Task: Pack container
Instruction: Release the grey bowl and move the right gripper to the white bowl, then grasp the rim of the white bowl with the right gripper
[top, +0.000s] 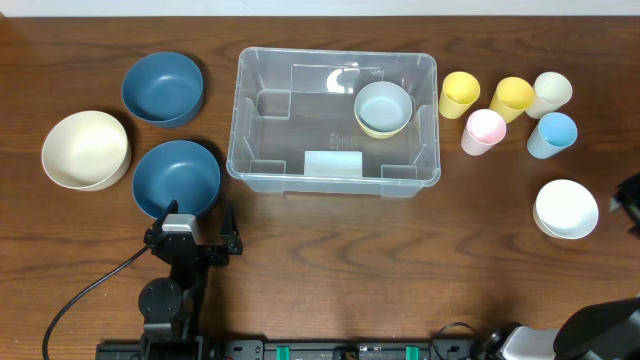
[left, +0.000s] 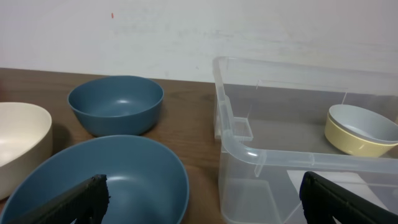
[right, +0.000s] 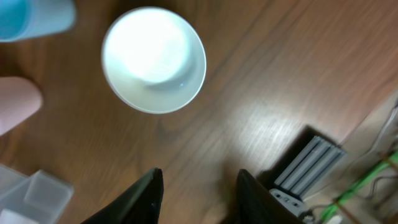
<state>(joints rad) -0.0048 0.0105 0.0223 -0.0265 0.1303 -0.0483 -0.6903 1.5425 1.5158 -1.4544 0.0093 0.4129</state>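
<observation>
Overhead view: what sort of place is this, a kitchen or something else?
Probably a robotics lab bench, not a kitchen: a robot arm is mounted at the edge of the wooden table with a trailing cable, and bowls and cups are laid out on either side of a clear container.

Access from above: interior of the container open, except nested bowls in its far right corner. Blue bowl near left wall, cups near right; front counter bare.

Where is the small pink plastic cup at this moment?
In the overhead view, the small pink plastic cup stands on the right side, between the large clear plastic container and the light blue plastic cup.
</observation>
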